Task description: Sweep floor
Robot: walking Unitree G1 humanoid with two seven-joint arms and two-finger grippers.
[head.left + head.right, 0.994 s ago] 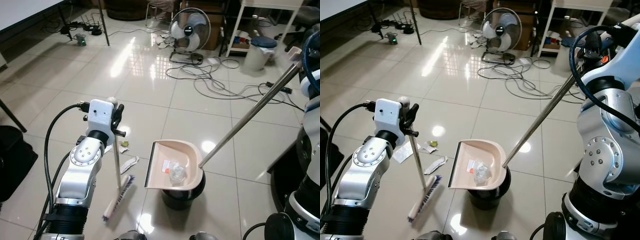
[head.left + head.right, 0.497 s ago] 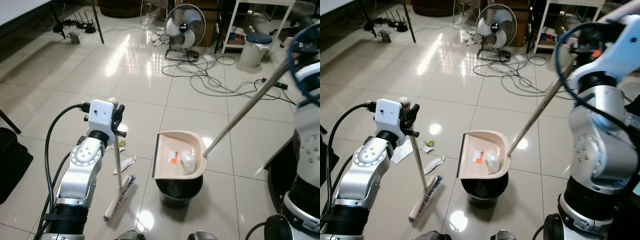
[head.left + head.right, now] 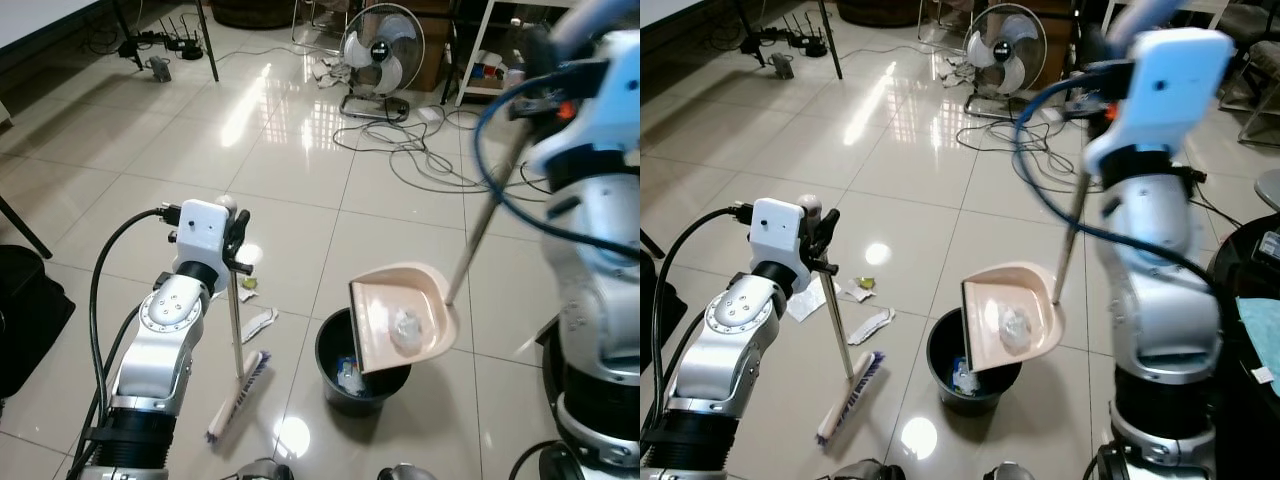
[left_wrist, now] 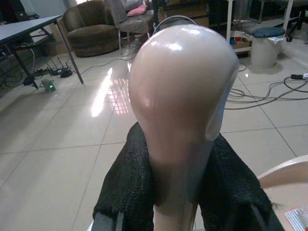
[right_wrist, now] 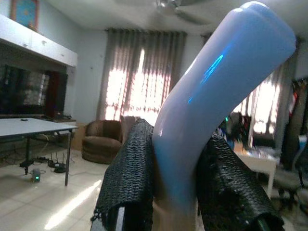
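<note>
Glossy tiles; left gripper (image 4: 178, 192) clamps broom (image 3: 236, 385), blurred right gripper (image 5: 175, 192) clamps dustpan (image 3: 405, 318) above bin (image 3: 350, 390).

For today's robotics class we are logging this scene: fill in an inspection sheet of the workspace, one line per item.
Surface: glossy tiled floor.
Job's things: dustpan tilted over black bin, crumpled waste in it; broom upright, bristles on floor.
Clutter: paper scraps beside broom.
Grippers: left gripper shut on broom handle; right gripper shut on dustpan handle.
Cables: loose cords near fan.
Surroundings: fan, armchair, table.
</note>
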